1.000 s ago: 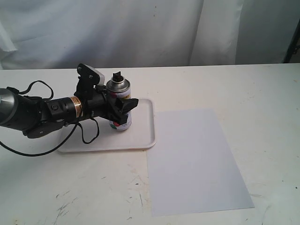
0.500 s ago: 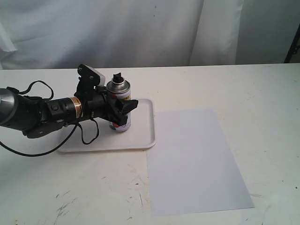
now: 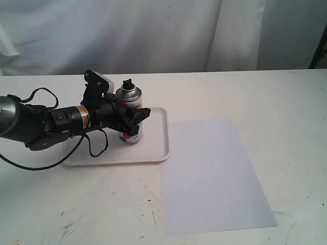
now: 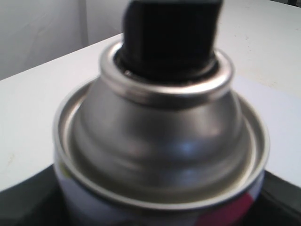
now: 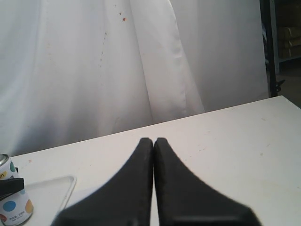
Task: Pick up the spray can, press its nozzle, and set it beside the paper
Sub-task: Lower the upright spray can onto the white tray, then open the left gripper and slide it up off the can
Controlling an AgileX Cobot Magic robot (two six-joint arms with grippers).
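Observation:
The spray can (image 3: 128, 94) stands upright on the white tray (image 3: 153, 149), its black nozzle (image 3: 127, 81) on top. My left gripper (image 3: 137, 118) reaches in from the left, and its black fingers clasp the can's body on both sides. In the left wrist view the silver dome (image 4: 160, 136) and the nozzle (image 4: 171, 33) fill the picture, with dark fingers (image 4: 21, 205) at the corners. The paper (image 3: 209, 173) lies flat to the right of the tray. My right gripper (image 5: 154, 141) is shut with nothing in it and is outside the exterior view. Its camera catches the can (image 5: 11, 200) far off.
White curtains hang behind the table. The table top (image 3: 102, 214) in front of the tray is scuffed with dark marks. The left arm's cable (image 3: 94, 148) droops over the tray's left part. The tray's corner (image 5: 51, 186) shows in the right wrist view.

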